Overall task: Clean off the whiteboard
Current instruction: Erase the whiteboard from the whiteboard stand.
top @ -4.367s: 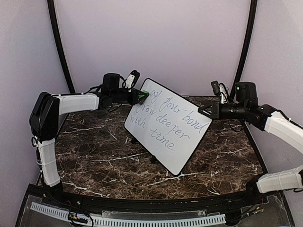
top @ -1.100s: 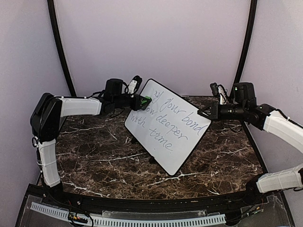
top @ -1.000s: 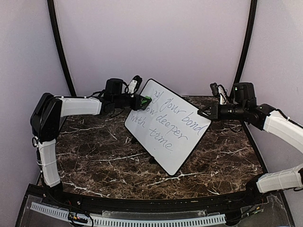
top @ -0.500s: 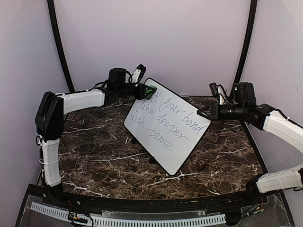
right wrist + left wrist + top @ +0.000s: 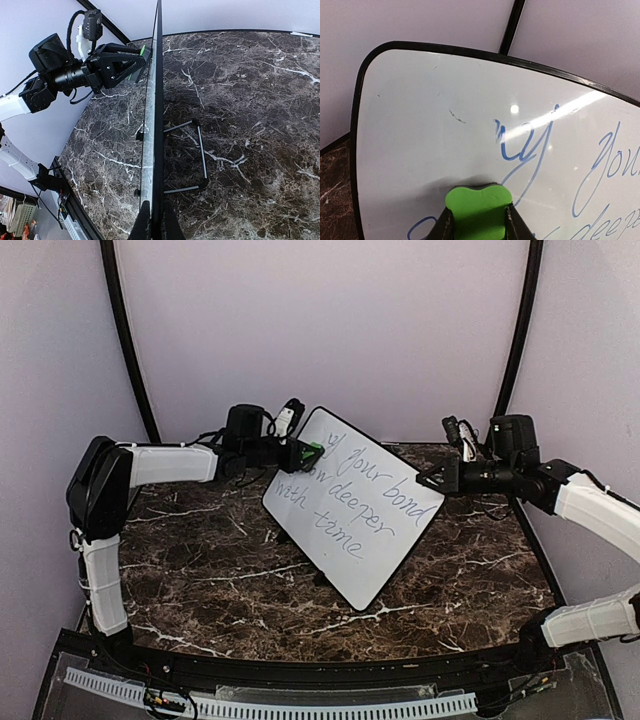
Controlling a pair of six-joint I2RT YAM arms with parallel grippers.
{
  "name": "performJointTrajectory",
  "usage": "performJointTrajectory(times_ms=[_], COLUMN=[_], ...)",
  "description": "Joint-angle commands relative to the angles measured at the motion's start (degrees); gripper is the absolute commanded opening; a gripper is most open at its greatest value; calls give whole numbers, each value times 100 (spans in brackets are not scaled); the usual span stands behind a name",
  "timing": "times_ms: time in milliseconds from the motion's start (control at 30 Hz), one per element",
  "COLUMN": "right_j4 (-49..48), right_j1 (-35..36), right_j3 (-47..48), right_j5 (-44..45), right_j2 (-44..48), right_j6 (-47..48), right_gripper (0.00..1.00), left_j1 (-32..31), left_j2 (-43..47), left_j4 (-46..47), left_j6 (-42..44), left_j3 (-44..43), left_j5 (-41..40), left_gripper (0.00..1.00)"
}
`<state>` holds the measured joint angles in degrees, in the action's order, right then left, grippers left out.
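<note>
Green foam, a small eraser block (image 5: 477,207), pinched tight in the left gripper (image 5: 477,223) and pressed flat against the large white rectangular whiteboard with thin black frame (image 5: 355,510). Contact near the upper left corner, just under the first handwritten word. Placed so, by judgement, for the wiping stroke: pad face to board, arm reaching in from the left.

On the opposite edge, the right gripper (image 5: 154,220) clamped on the frame, one finger on each face, seen edge-on from the right wrist. Likely purpose: bracing against the eraser's push, with only a thin grey metal stand (image 5: 200,150) behind for support.

Board upright but leaning back, turned diagonally, mid dark veined marble tabletop (image 5: 200,560), between the two arms.

Task barely begun. Three lines of marker writing mostly intact; a cleaned patch with a faint smudge by the upper left corner, nothing more.

Against half a second ago: left gripper lower, down from the board's top corner to beside the first line. Against a second ago: nearly the same spot again. Reads as a short up-and-down scrub. Board and right gripper nearly unmoved across all frames. Against the oldest frame: first letters of the top two lines less visible; cannot tell whether wiped or merely covered by the gripper.
</note>
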<state>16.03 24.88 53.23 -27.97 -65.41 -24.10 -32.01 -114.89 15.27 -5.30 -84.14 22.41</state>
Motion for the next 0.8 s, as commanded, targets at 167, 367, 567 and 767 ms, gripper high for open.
performJointTrajectory(times_ms=[167,367,567,767], right_j4=[-393,-375,-381,-382], right_j1=[292,305,300,307], right_j3=[121,95,80,61], right_j5=[-649,-622,-614,-614], right_j2=[-80,-55,-69,-60], right_j6=[768,766,775,781], right_gripper=[0,0,0,0], left_j1=[-86,-103,-112,-114], left_j2=[-151,-443,-500,-342], left_j4=[-568,-830,-928,-863], left_j6=[40,92,153,181], left_j3=[-459,-1165,-1219,-592], left_j5=[85,122,108,-10], left_gripper=[16,17,17,16])
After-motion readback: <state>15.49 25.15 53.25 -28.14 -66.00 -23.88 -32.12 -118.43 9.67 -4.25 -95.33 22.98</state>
